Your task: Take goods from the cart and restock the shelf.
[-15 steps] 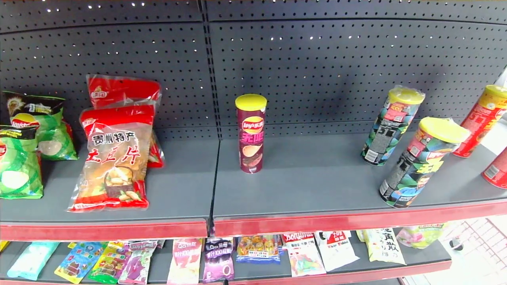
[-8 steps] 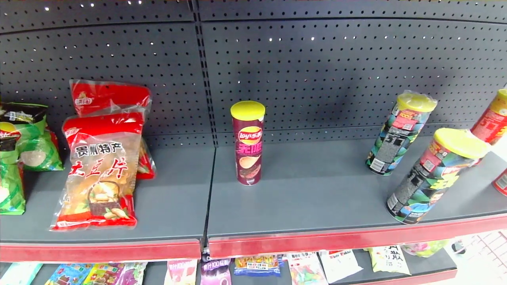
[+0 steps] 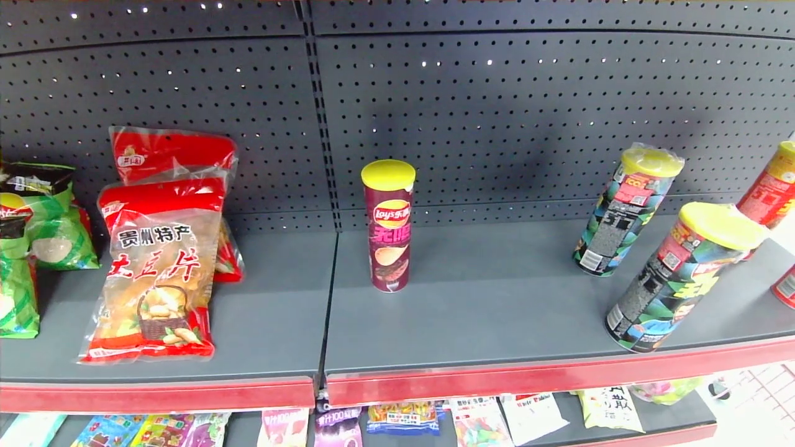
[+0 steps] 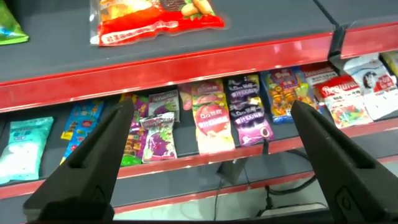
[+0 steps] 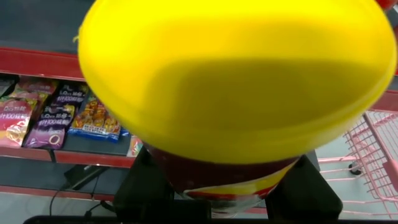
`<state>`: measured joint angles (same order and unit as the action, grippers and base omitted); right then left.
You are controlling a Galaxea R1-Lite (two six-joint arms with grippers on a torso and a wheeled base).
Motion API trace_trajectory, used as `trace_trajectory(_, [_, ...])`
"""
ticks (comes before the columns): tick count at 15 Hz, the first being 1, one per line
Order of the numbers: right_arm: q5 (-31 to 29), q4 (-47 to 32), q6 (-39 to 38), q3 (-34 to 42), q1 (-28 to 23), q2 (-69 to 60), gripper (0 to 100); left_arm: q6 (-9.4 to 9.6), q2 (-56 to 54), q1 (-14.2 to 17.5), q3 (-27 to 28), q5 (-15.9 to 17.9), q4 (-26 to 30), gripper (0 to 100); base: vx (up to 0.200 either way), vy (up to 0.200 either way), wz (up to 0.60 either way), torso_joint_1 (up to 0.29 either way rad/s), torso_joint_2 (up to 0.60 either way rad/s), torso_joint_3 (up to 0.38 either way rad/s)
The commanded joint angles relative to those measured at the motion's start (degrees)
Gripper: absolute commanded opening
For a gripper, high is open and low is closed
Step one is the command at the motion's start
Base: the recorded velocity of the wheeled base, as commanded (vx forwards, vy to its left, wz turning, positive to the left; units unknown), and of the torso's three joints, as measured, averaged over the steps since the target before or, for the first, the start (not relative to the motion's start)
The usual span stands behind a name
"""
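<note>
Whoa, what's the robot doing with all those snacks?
It is filling up a shop shelf. Its right gripper is clamped on a red can with a yellow lid, held in front of the shelves. Its left gripper is open and empty, near packets of sweets lower down. On the shelf, a purple can stands alone in the middle, with snack bags to its left and more cans to its right.

head camera moved | shelf (image 3: pixel 497 376) now nearer and lower in view
</note>
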<state>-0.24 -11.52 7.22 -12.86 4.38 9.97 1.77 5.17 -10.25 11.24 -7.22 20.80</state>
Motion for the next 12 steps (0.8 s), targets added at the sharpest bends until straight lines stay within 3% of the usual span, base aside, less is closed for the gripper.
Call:
trace_trajectory(1, [-0.3, 0.0, 0.2, 0.1, -0.1, -1.2, 0, -0.01, 1.0, 0.3, 0.0, -1.1, 0.0, 100, 0.0, 0.0, 0.0, 0.0, 0.0, 0.0])
trace_trajectory(3, [0.2, 0.0, 0.7, -0.8, -0.5, -1.1, 0, -0.8, 2.9, -0.6, 1.5, 0.3, -1.9, 100, 0.0, 0.0, 0.0, 0.0, 0.0, 0.0])
trace_trajectory(4, [3.1, 0.4, 0.3, -0.8, 0.7, -0.7, 0, -3.44, 10.8, -1.7, 6.7, 3.9, -9.2, 100, 0.0, 0.0, 0.0, 0.0, 0.0, 0.0])
trace_trajectory(5, [8.4, 0.3, -0.3, -0.6, 2.7, -0.8, 0, -4.76, 17.7, -2.4, 11.6, 8.3, -13.2, 100, 0.0, 0.0, 0.0, 0.0, 0.0, 0.0])
trace_trajectory(6, [10.2, 0.0, -0.4, -0.5, 3.4, -1.0, 0, -4.93, 20.0, -2.7, 13.5, 10.3, -13.9, 100, 0.0, 0.0, 0.0, 0.0, 0.0, 0.0])
trace_trajectory(8, [11.9, 0.0, -0.4, -0.1, 4.1, 0.6, 0, -3.7, 32.4, -7.3, 21.1, 29.7, -14.4, 100, 0.0, 0.0, 0.0, 0.0, 0.0, 0.0])
trace_trajectory(9, [11.9, 0.2, -0.4, -0.5, 4.1, 1.7, 0, -2.12, 38.9, -7.4, 21.7, 31.3, -15.6, 100, 0.0, 0.0, 0.0, 0.0, 0.0, 0.0])
trace_trajectory(10, [11.8, 0.4, -0.4, -1.1, 4.1, 2.5, 0, -1.86, 46.0, -7.6, 23.2, 33.9, -19.0, 100, 0.0, 0.0, 0.0, 0.0, 0.0, 0.0])
trace_trajectory(12, [11.5, 0.4, -0.4, -2.2, 4.1, 3.5, 0, -1.59, 59.5, -7.6, 27.5, 42.3, -27.3, 100, 0.0, 0.0, 0.0, 0.0, 0.0, 0.0])
